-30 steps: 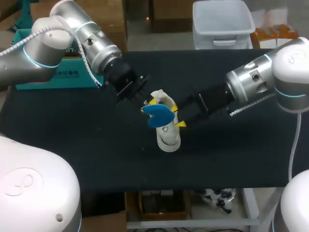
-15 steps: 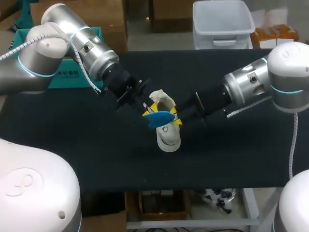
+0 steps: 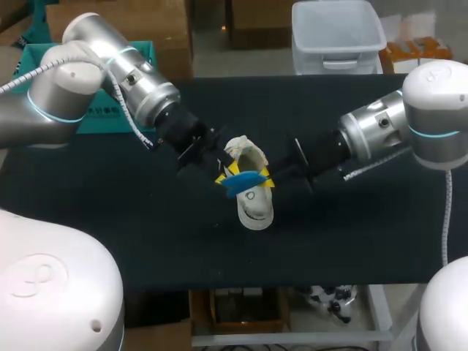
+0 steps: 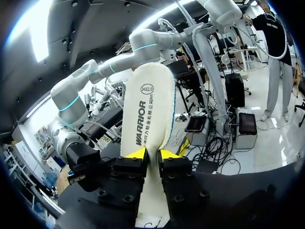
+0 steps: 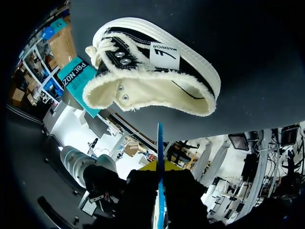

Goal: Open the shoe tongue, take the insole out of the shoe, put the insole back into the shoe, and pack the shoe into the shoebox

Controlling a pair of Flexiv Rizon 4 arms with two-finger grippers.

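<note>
Yellow tips of the left gripper (image 4: 151, 155) are nipped in tight on the insole (image 4: 148, 105), with only a narrow gap between them. The insole's pale fleecy face stands up ahead of the fingers. Over to the right gripper (image 5: 159, 174): its jaws are drawn close on the same insole, seen edge-on as a thin blue line running up between its fingers. So both grippers clamp it, one from each side.

The left wrist view gives the cream top face. The head view gives the blue underside, over the opening of the shoe (image 3: 254, 203). Only the right wrist view shows the shoe's black canvas, cream lining and white sole. There the shoe sits on the black table (image 3: 110, 219) ahead of the right gripper, and the insole's end is just short of the collar.
</note>
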